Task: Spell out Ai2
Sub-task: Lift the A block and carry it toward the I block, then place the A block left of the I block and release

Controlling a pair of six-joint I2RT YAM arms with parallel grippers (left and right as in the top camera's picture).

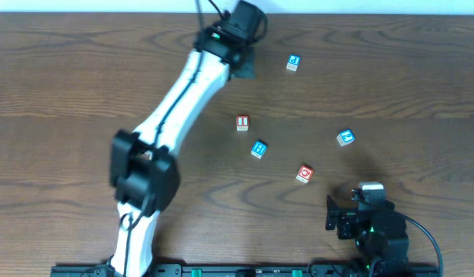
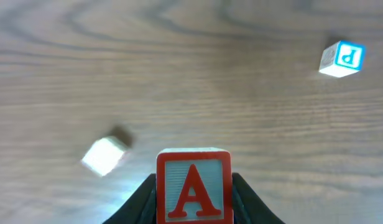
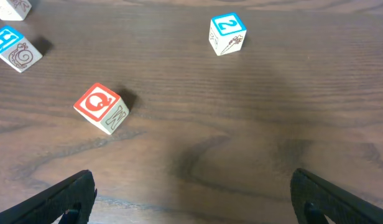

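My left gripper is at the far middle of the table, shut on a red-bordered block with a red letter A. The A faces the left wrist camera; in the overhead view the gripper hides the block. A red I block lies mid-table. A blue 2 block lies to its right and also shows in the right wrist view. My right gripper is open and empty at the near right, short of the 2 block.
A blue H block and a red Q block lie between the I and my right gripper. Both show in the right wrist view: H, Q. A blue block sits right of my left gripper. A pale blurred block lies below it.
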